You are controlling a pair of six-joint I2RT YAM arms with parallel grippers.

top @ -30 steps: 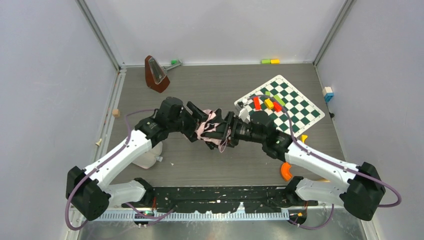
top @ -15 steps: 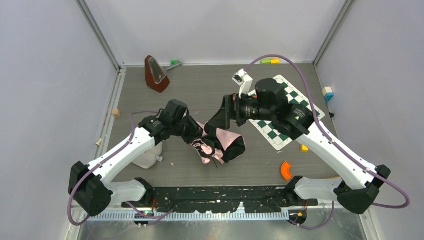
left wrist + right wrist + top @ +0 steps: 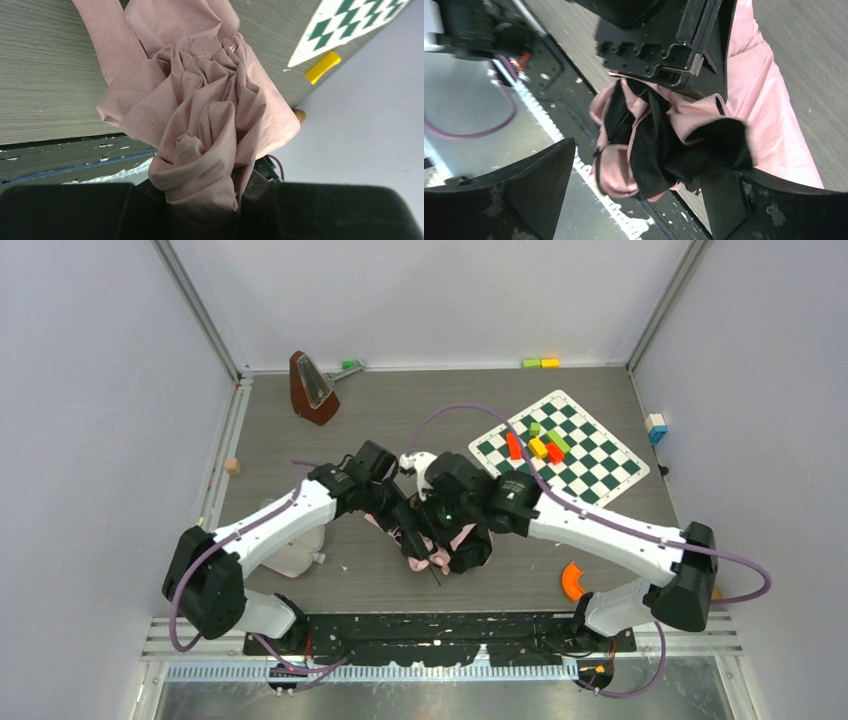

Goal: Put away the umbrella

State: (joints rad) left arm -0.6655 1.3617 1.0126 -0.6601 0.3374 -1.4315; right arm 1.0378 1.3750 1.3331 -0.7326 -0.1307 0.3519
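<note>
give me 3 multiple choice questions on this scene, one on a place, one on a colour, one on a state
1. Where does the metronome stand? A) far left of the table B) near right corner C) dead centre
2. Which umbrella colour fills the left wrist view? A) black B) pale pink C) green
3. How is the right tool? A) shut empty B) out of view C) open, fingers astride the umbrella

1 A, it stands by the far left corner; 2 B, only bunched pink shows; 3 C, its fingers stand wide apart.
</note>
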